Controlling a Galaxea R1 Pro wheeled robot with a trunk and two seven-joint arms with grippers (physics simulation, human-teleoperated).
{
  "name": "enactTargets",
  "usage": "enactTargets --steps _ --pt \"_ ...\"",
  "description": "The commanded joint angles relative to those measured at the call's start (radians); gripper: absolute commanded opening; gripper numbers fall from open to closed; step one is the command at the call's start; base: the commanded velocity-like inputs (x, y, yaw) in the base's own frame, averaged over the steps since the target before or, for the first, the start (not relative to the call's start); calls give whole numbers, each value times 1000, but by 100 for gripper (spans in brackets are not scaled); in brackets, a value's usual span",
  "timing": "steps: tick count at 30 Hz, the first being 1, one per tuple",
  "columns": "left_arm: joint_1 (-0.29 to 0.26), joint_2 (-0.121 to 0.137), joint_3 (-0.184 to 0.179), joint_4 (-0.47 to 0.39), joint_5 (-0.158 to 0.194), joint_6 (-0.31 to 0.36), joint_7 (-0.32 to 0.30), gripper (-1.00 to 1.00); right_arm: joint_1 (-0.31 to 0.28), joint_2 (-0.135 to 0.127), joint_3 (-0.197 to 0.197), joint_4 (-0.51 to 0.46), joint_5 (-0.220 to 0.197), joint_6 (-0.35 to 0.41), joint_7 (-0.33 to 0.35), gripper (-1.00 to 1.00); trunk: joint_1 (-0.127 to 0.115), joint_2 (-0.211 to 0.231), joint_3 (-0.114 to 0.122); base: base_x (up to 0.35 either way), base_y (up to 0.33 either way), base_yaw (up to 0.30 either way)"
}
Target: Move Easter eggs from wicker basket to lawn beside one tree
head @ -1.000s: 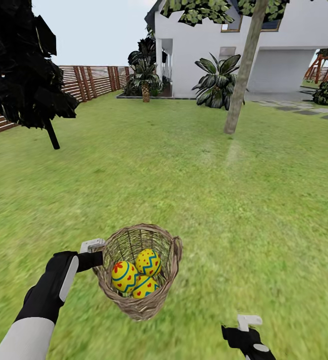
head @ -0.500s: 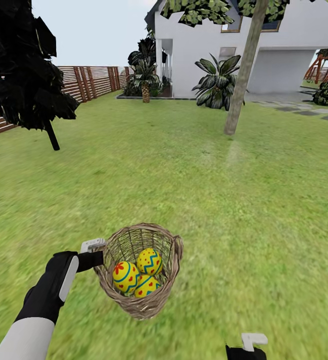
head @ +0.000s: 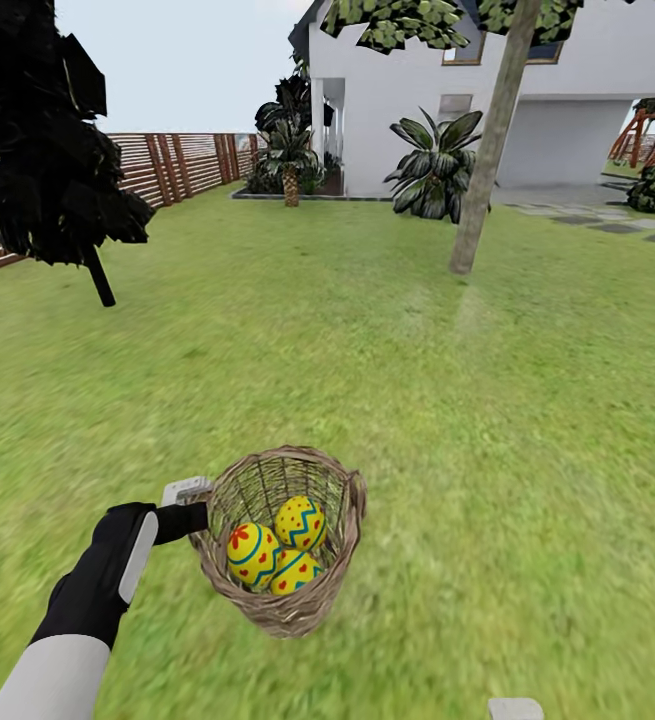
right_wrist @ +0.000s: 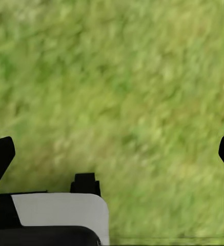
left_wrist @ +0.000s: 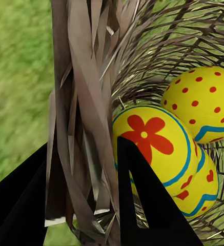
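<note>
The head camera is looking forward and down across the mottled green lawn (head: pixel 527 420); the left wrist camera is pressing close against the brown woven-twig basket (left_wrist: pixel 86 102) (shared with the head view); the right wrist camera is facing grass.

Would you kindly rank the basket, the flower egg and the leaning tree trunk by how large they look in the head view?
1. Basket, held by the left hand.
2. Trunk, though it stands far off, so it is truly much bigger.
3. Flower egg.

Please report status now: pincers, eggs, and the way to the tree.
Left pincer shut on basket rim. Right pincer open over lawn. Three eggs inside basket. Tree ahead, nothing between.
</note>
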Motion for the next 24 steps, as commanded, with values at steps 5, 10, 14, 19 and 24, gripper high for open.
enactTargets --steps 5,10,14,19,24 --pt "-1 -2 -1 -1 17 5 -1 -100 -1 2 6 64 -11 -4 -4 100 -19 35 15 315 0 0" --pt "-1 -22 -3 1 14 4 0 -100 -1 2 6 155 -10 -5 -3 100 -38 70 31 314 0 0" --pt "-1 -25 -3 1 13 4 0 -100 1 3 6 159 -18 -4 -3 100 -53 98 43 314 -22 0" --pt "-1 -25 -5 2 13 4 0 -100 2 3 5 160 -18 -4 -3 100 -72 133 59 304 -125 0" --pt "-1 -25 -5 1 13 4 0 -100 2 3 6 159 -17 -5 -3 100 -91 168 74 282 -161 0"
